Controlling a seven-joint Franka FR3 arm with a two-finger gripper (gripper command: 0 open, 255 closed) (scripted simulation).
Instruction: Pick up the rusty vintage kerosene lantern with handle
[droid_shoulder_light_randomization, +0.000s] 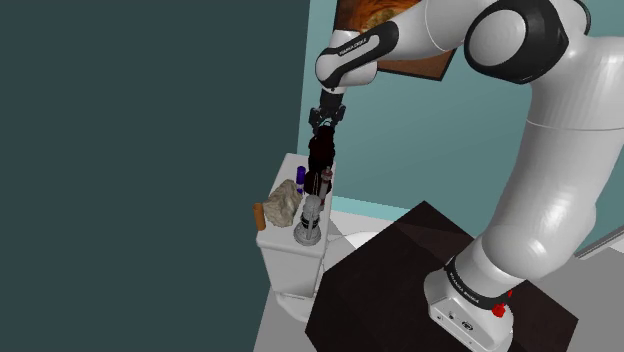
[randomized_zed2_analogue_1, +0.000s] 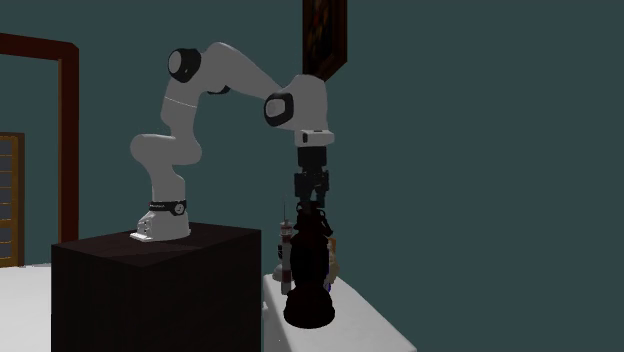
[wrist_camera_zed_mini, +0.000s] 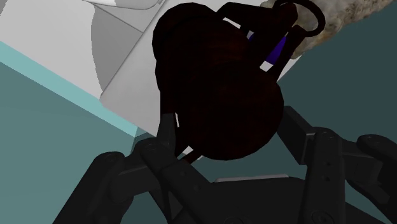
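The lantern is a very dark, reddish-black bulbous body, standing upright over a white top. My gripper comes straight down onto its upper end. In the second exterior view the gripper meets the top of the lantern, whose wide base is at the white top; whether it rests there or hangs just above I cannot tell. Seen from the wrist, the lantern sits inside the gripper, with both black fingers open around it. A wire ring shows past it.
On the white top beside the lantern lie a tan rock-like lump, a grey metal piece, a purple item and a brown cylinder at its edge. The dark box stand is close by. A framed picture hangs on the teal wall.
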